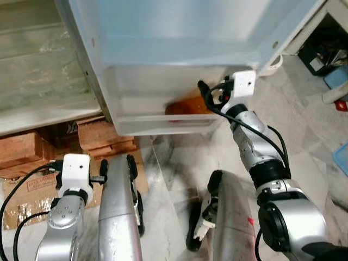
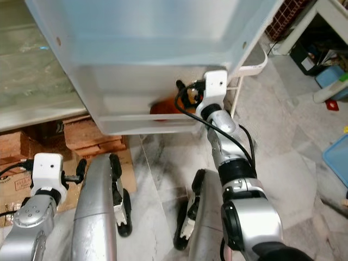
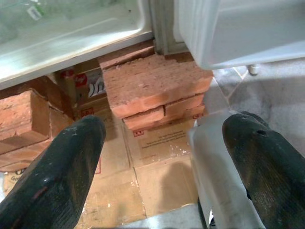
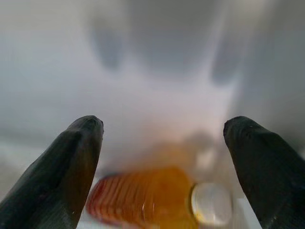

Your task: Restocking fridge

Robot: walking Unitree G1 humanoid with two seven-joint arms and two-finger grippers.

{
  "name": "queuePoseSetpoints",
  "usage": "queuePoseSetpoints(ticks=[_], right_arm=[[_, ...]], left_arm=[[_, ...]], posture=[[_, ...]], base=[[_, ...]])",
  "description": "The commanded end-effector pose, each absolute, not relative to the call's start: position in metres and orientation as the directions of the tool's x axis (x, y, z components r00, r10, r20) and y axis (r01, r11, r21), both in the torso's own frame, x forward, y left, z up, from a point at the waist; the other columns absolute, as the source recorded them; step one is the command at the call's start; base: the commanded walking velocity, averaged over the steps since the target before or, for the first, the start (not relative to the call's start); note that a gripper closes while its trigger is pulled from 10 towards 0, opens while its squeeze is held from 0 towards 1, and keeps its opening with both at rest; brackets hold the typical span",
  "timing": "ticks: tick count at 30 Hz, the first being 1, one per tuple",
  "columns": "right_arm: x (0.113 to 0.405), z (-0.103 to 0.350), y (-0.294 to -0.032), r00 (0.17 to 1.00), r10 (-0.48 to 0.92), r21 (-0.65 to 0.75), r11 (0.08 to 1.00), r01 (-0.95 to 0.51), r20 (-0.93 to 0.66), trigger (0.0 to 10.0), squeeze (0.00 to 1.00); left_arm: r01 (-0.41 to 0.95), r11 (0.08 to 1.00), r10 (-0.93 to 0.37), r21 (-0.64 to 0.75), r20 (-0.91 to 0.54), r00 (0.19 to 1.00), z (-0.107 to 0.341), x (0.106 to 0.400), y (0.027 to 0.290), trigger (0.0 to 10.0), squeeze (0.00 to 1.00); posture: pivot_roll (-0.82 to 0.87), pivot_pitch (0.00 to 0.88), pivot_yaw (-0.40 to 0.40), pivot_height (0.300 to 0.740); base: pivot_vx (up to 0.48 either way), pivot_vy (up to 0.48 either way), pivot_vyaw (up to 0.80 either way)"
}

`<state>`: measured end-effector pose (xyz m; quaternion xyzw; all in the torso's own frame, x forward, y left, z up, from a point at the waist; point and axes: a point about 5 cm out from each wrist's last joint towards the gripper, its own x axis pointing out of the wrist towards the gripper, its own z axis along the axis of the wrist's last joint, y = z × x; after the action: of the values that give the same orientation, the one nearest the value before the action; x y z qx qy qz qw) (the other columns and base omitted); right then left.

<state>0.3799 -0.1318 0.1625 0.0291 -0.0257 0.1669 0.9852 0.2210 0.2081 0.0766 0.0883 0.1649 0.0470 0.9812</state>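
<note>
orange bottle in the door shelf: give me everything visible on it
The orange bottle looks like clear ribbed plastic holding amber liquid, with a pale round cap. It lies on its side on the bottom of the fridge door shelf, seen mostly over the shelf's front edge as an orange blur. The right gripper is open, fingers either side above it, not touching. No label can be made out.

Daylight is even and soft; my right wrist view is hazy and blurred, my left sharp.
</note>
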Motion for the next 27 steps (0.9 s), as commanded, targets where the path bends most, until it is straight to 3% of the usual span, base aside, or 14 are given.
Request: queuePoseSetpoints(ticks=[1,5,10,14,23,27], right_arm=[[0.372,0.142,-0.147,0.952,0.304,0.096,0.949,-0.300,-0.033,10.0,0.00],[0.362,0.136,-0.151,0.943,0.329,0.098,0.941,-0.323,-0.053,10.0,0.00],[0.344,0.136,-0.156,0.918,0.397,0.233,0.894,-0.384,-0.012,10.0,0.00],[0.336,0.132,-0.157,0.916,0.398,0.243,0.894,-0.377,-0.043,10.0,0.00],[0.330,0.117,-0.140,0.910,0.387,0.281,0.898,-0.337,-0.148,10.0,0.00],[0.337,0.120,-0.124,0.916,0.372,0.409,0.867,-0.286,-0.149,10.0,0.00]], left_arm=[[-0.065,0.977,0.135,0.204,-0.351,0.927,0.069,0.215,0.209,10.0,0.00],[-0.063,0.977,0.134,0.205,-0.355,0.925,0.068,0.215,0.208,10.0,0.00],[-0.057,0.979,0.128,0.195,-0.369,0.921,0.065,0.215,0.207,10.0,0.00],[-0.055,0.979,0.125,0.195,-0.368,0.921,0.065,0.216,0.206,10.0,0.00],[-0.043,0.979,0.116,0.197,-0.378,0.919,0.064,0.217,0.204,10.0,0.00],[-0.104,0.971,0.178,0.216,-0.359,0.916,0.068,0.216,0.212,10.0,0.00]], posture=[[0.16,0.251,-0.094,0.526],[0.16,0.254,-0.096,0.526],[0.15,0.251,-0.097,0.526],[0.14,0.249,-0.096,0.526],[0.14,0.253,-0.088,0.526],[0.16,0.272,-0.086,0.526]], base=[[0.000,0.000,0.00],[0.000,0.000,0.00],[0.000,0.000,0.00],[0.000,0.000,0.00],[0.000,0.000,0.00],[0.000,0.000,0.00]])
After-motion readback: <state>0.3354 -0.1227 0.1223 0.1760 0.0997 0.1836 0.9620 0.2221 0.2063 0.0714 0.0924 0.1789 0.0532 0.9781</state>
